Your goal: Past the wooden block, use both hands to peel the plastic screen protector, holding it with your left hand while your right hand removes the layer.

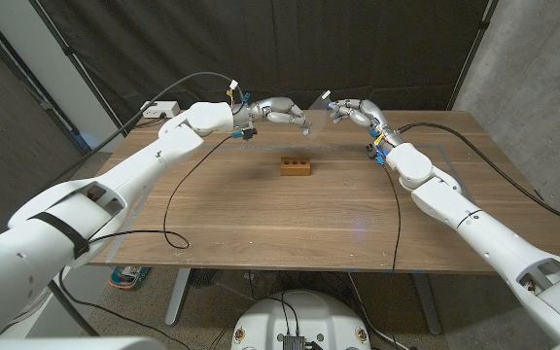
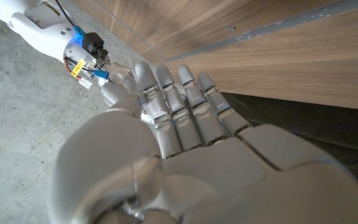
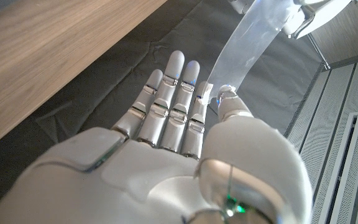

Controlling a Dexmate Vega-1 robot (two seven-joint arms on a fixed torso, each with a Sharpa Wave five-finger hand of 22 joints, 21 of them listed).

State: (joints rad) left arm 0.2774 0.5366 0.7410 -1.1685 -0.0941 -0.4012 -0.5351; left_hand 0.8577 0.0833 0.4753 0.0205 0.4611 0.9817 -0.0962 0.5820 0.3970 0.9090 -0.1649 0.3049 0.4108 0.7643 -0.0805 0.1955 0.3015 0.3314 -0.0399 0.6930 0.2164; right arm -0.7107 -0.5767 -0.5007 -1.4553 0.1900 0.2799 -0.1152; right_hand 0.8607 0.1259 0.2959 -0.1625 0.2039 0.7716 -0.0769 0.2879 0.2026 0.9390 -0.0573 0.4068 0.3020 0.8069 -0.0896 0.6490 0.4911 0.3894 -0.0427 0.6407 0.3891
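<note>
A: Where is the protector?

B: Up in the air past the block, over the far part of the counter. It is a clear, glassy strip stretched between the two robot hands. In the right wrist view one end sits pinched between the thumb and a finger of the right robot hand, and the far end goes into the left robot hand.

A: So both are clamped on it?

B: The right one is, with its other fingers straight and apart. The left wrist view shows the left robot hand's fingers held together and reaching toward the right one, with a faint clear edge just beside them; the right wrist view shows the strip's far end in its grasp.

A: How much room around them?

B: The hands hang close together near the counter's far edge, in front of a black curtain. The block stands alone near the middle, well apart from every edge, with bare wood on all sides. A black cable loops across the left part of the counter and another runs down the right part. A white box sits at the far left corner.

A: Any writing?

B: None I can read. There are small yellow tags at the wrists, too small to make out.
</note>
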